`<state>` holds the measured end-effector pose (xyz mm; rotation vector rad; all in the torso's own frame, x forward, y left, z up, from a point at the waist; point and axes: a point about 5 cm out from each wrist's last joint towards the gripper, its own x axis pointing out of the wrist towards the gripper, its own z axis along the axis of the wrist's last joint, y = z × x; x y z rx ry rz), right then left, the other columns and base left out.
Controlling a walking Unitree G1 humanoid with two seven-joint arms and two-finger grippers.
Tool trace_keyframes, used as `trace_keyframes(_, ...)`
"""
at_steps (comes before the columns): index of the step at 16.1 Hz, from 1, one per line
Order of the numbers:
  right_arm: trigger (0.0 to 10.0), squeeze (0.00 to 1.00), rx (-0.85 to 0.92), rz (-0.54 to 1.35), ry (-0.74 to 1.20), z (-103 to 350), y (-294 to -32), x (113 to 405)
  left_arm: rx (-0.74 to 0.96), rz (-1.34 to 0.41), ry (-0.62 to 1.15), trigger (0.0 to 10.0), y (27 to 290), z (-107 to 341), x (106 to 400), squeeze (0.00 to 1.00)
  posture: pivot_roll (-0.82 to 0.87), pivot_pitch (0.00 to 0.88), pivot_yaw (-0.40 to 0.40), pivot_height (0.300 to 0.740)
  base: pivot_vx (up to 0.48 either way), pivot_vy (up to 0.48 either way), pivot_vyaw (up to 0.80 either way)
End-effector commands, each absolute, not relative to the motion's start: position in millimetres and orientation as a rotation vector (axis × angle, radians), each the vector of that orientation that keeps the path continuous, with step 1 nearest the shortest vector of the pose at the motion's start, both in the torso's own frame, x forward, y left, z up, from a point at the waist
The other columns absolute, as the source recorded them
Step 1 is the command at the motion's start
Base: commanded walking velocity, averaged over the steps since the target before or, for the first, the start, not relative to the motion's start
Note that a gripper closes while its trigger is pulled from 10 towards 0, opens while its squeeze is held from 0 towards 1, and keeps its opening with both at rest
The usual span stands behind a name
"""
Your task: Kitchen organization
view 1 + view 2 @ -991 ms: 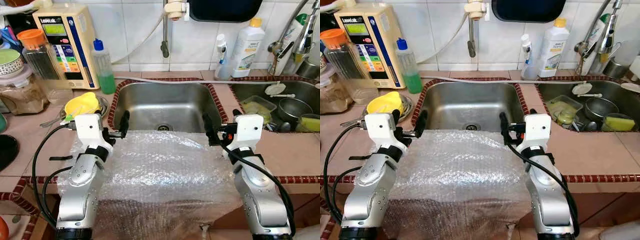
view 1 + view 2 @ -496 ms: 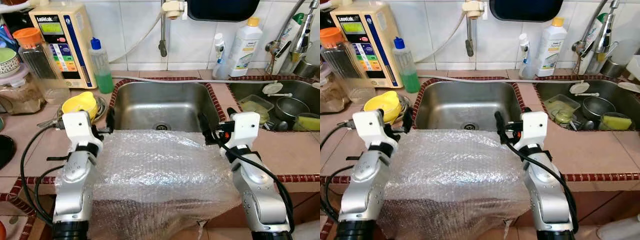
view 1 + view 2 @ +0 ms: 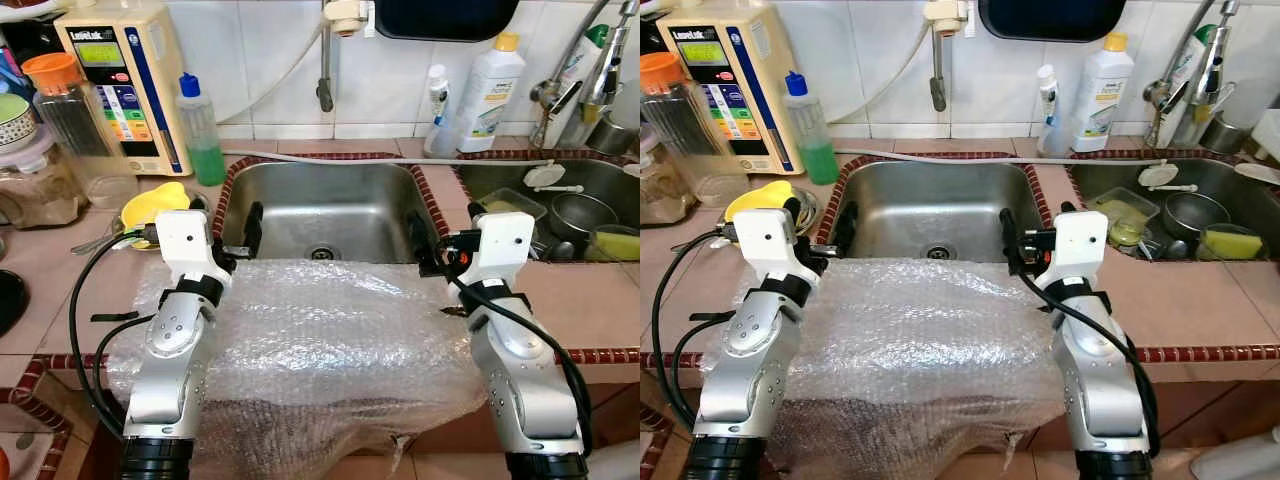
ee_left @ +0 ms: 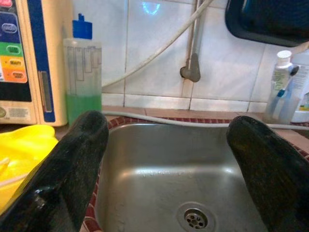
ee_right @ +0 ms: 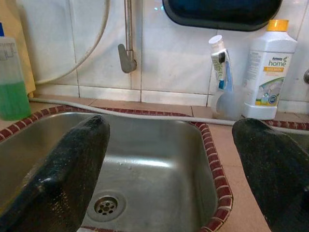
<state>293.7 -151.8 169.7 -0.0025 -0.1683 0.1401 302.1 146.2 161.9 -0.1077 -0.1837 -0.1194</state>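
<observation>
We are looking along the left gripper (image 4: 169,169); its two black fingers (image 4: 72,169) are standing wide apart, with nothing between them. Past them a steel sink (image 4: 159,164) is lying, with a round drain (image 4: 195,218) in its bottom and a red tiled edge. A yellow item (image 4: 21,150) is sitting just beside the sink. On the counter behind, a bottle of green liquid (image 4: 83,79) with a blue cap is standing next to a cream appliance (image 4: 29,58). A white hose (image 4: 159,48) is running across the tiled wall (image 4: 154,72), and a clear cup with a tube and a toothbrush in it is standing at the far side.
</observation>
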Motion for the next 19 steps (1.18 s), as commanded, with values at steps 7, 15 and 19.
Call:
trace_keyframes(7, 10.0, 0.00, -0.011, 0.127, -0.168, 167.9, -152.4, 292.4, -0.133, -0.120, -0.199, 10.0, 150.5, 167.1, 301.9, 0.00, 0.05, 0.000, 0.037, 0.740, 0.000, -0.409, 0.00)
trace_keyframes(15, 10.0, 0.00, -0.008, 0.143, -0.165, 165.8, -148.3, 290.9, -0.130, -0.094, -0.176, 10.0, 157.5, 165.1, 300.7, 0.00, 0.05, 0.000, 0.041, 0.740, 0.000, 0.000, 0.00)
trace_keyframes(19, 10.0, 0.00, -0.007, 0.141, -0.165, 164.9, -148.4, 290.3, -0.133, -0.091, -0.162, 10.0, 158.7, 164.0, 301.1, 0.00, 0.05, 0.000, 0.042, 0.740, 0.000, 0.000, 0.00)
